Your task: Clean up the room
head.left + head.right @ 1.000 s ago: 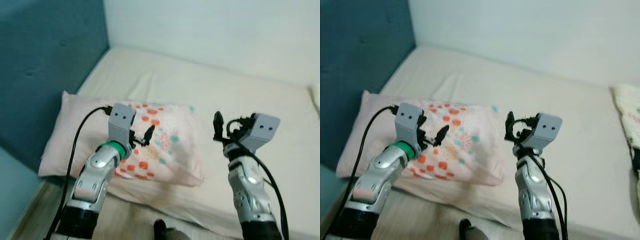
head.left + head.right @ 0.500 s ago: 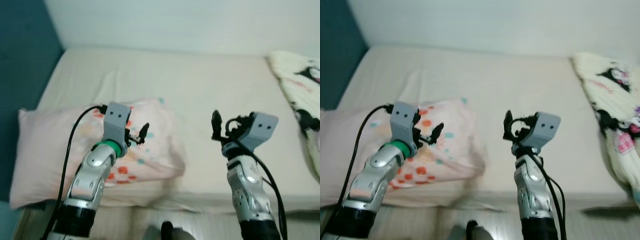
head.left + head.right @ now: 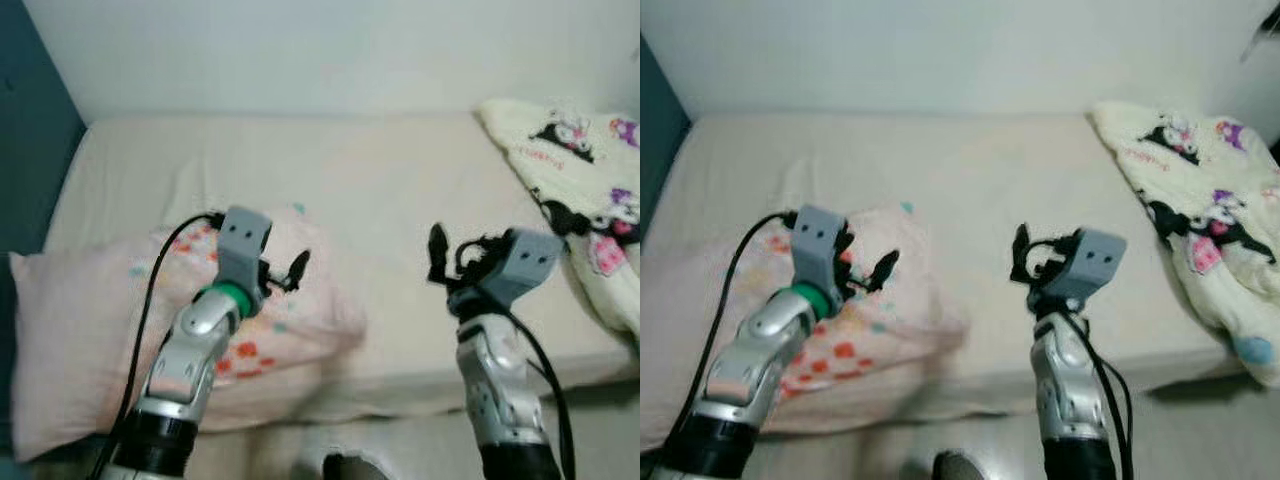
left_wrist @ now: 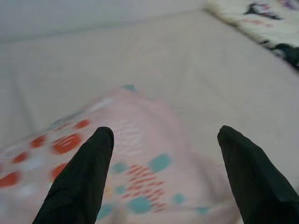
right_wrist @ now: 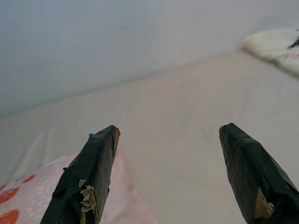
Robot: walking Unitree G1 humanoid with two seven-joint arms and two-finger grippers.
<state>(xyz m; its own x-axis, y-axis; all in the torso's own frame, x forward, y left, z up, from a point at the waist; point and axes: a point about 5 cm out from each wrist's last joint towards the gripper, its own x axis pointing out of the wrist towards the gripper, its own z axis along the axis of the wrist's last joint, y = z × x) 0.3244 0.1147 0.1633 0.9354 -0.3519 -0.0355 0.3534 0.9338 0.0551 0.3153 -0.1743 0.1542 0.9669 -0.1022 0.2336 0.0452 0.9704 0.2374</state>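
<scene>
Both jaws are held apart, nothing gripped. The left gripper (image 4: 163, 175) is raised over the dotted pink pillow (image 3: 90, 330); the right gripper (image 5: 168, 177) over bare mattress (image 3: 380, 190). A cartoon-print blanket (image 3: 1190, 200) is seen at the bed's right end.

Matt cloth pillow (image 3: 90, 330), fleecy blanket (image 3: 1185, 210)

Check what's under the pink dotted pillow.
The pillow lies on the cream bed sheet, near its front edge. Sheet shows behind it and to its right; whatever is directly beneath is covered. The left claw hovers above it, open.
</scene>
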